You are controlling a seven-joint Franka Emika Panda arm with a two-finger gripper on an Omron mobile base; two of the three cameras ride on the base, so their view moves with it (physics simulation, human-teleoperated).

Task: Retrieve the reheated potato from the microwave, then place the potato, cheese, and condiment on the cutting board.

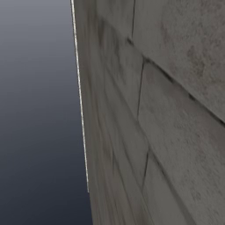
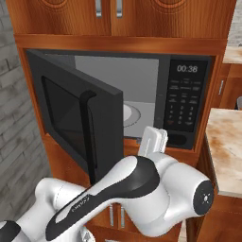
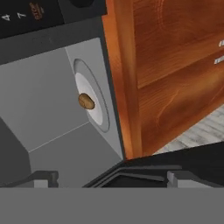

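The potato (image 3: 86,101), a small tan-brown lump, lies on the white turntable plate (image 3: 98,109) inside the open microwave (image 2: 142,85). In the hand view, which is rolled sideways, my gripper (image 3: 113,179) stands open just outside the microwave's mouth and well short of the potato, with nothing between its fingertips (image 3: 43,178). In the right base view my arm rises in front of the microwave and the turntable plate (image 2: 134,113) shows behind it. The cheese, the condiment and the cutting board are out of view.
The microwave door (image 2: 75,118) is swung partly open to the left. The keypad (image 2: 186,101) is on the right. Wooden cabinets surround the microwave. A pale counter (image 2: 227,146) lies to the right. A grey brick wall (image 1: 167,110) stands close on the left.
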